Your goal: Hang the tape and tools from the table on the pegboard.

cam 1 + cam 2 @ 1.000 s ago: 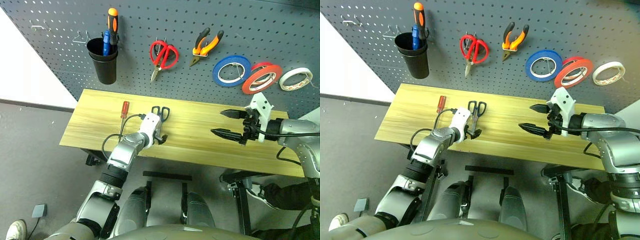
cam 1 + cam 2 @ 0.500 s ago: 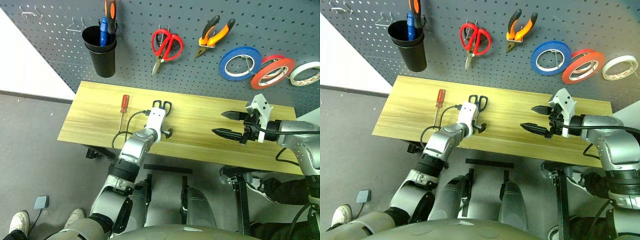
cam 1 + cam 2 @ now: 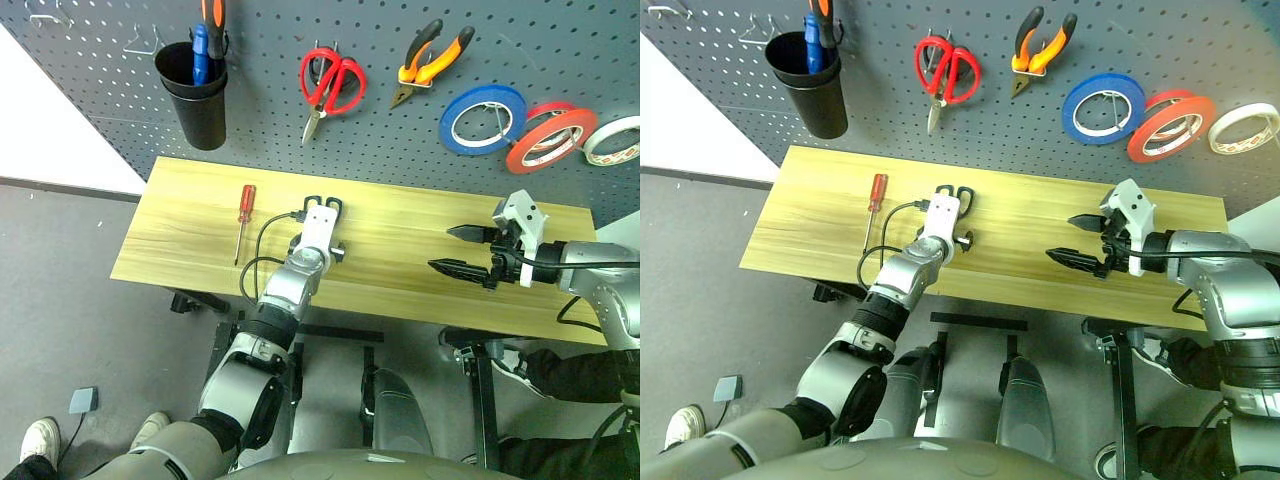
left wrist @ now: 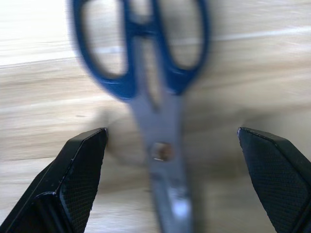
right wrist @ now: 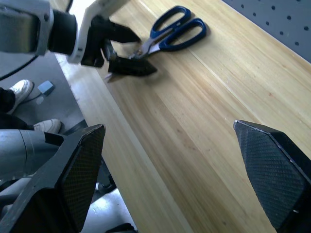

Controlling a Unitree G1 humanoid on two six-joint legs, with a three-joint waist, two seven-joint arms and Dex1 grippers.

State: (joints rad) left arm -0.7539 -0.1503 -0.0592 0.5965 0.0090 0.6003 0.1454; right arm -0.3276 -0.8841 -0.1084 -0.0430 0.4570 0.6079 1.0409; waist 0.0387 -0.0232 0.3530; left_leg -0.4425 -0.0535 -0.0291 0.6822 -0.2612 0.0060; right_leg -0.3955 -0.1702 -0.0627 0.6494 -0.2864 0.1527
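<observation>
Left gripper point(image 4: 170, 145) jaws wide open, straddling dark-handled scissors point(image 4: 150, 92) flat on table point(image 3: 400, 270), handles beyond the tips; right gripper point(image 3: 460, 250) jaws open, empty; risk: pinching thin blades, scissors pivoting out.

You're looking at a workshop-style test corner. A dark grey pegboard point(image 3: 560, 40) fills the top of the frame, hung with red-handled scissors point(image 3: 331, 85), pliers point(image 3: 432, 62) and tape rolls point(image 3: 484, 118). Below it stands a plain wooden table point(image 3: 400, 270) on grey floor point(image 3: 60, 330).
</observation>
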